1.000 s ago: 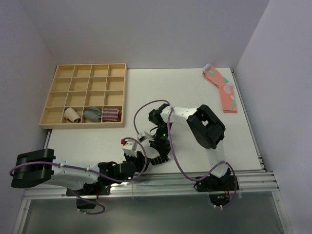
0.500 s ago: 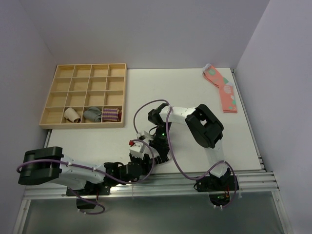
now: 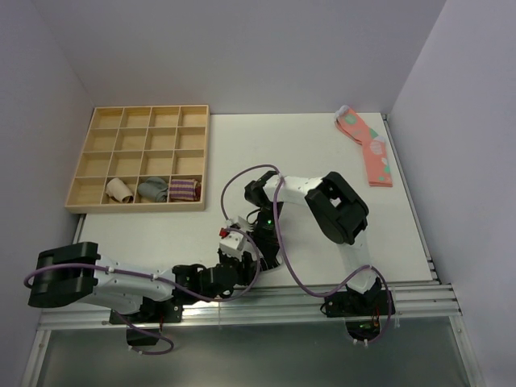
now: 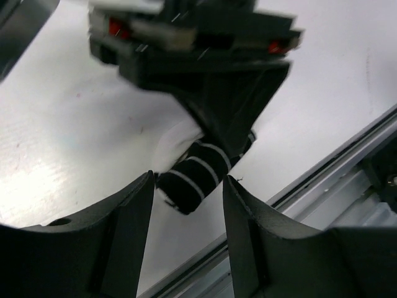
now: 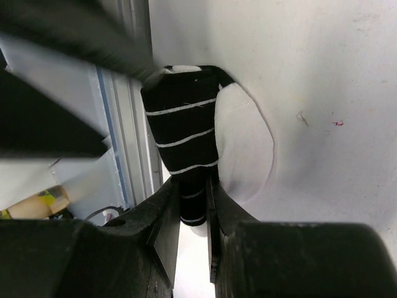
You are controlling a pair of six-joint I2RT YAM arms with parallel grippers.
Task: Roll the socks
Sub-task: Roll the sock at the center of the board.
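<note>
1. The socks [image 5: 185, 133] lie low centre in the top view, at the surface's [image 5: 322, 74] near edge, and look folded flat into a striped strip.
2. Right jaws pinch one end; left jaws stand half open either side of the other.
3. Probably left to do: making the roll and tucking it.

a white table [image 3: 322, 153] fills the middle of the top view, boxed in by three plain, pale lavender walls: a back wall [image 3: 242, 48], a left wall [image 3: 36, 121] and a right wall [image 3: 472, 177]. silver aluminium rails [image 3: 274, 300] run along the table's near edge, with a dull grey-green surface [image 3: 258, 359] below them. the light is soft and even, with a pale glare on the tabletop in the left wrist view.
</note>
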